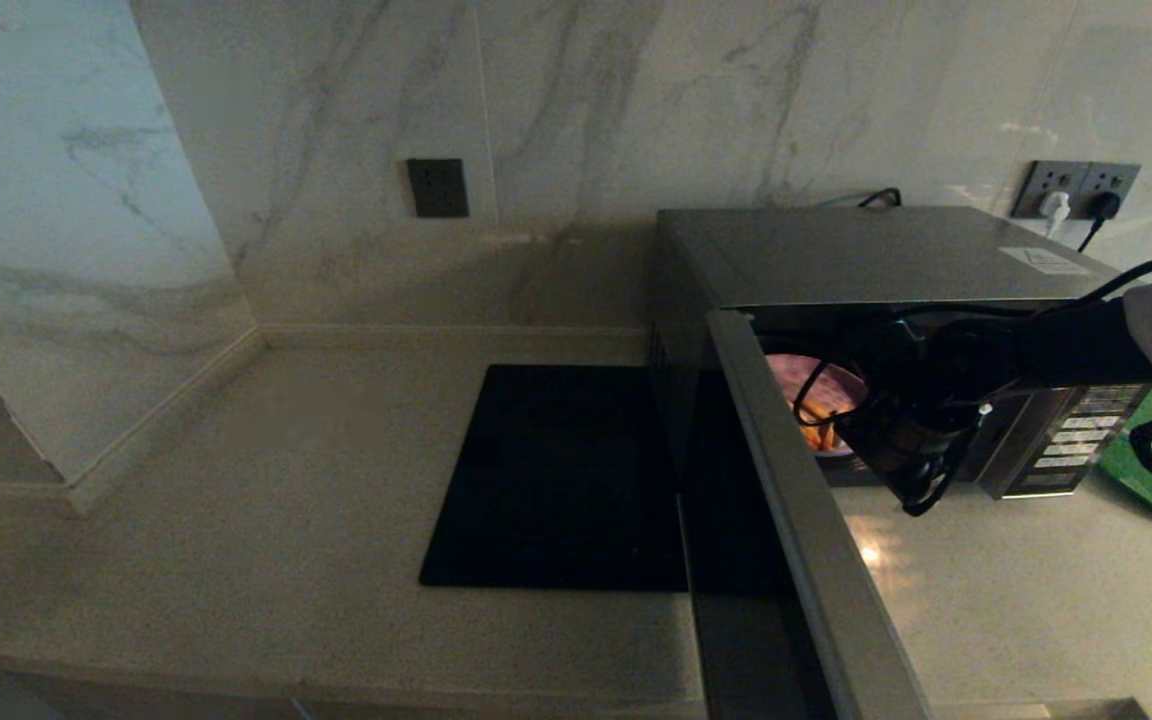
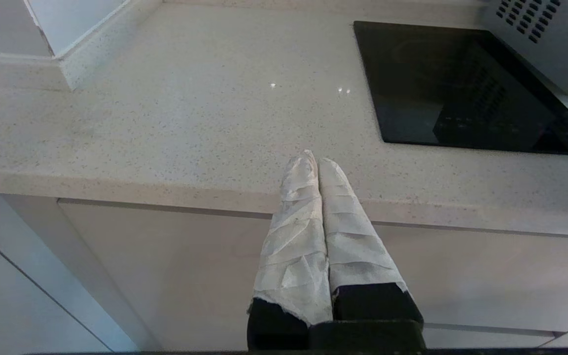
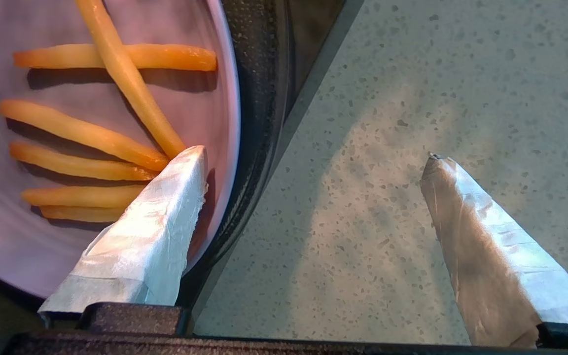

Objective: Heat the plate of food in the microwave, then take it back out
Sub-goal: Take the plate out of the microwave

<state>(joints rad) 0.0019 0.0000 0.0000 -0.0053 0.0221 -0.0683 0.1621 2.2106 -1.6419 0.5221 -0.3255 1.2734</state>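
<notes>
Right tool (image 3: 313,158) released, fingers spread wide at the microwave's (image 1: 866,255) open mouth. One taped finger (image 3: 165,217) lies over the near rim of the plate of food (image 3: 91,123); the other finger hangs over bare speckled table (image 3: 387,98), clear of the plate. Whether the first finger touches the rim cannot be told.

Plate sits inside the oven cavity, near the front edge, carrying about six orange-yellow sticks, one crossing the others. In the head view the right arm and its cables cover part of the plate (image 1: 816,390).

Microwave door (image 1: 796,500) swung fully open toward the camera, its lower end cut off by the frame. No brand name readable; a pale label on the lid and the button panel (image 1: 1076,440) are too small to read.

Left tool (image 2: 317,160) clenched, fingertips together, parked at the table's front edge.

Black square slab (image 1: 556,480) flush in the table, just left of the oven. Green tray (image 1: 1151,480) to the right, partly cut off. Marble-veined walls; wall socket (image 1: 1076,190) with two plugs in it.
</notes>
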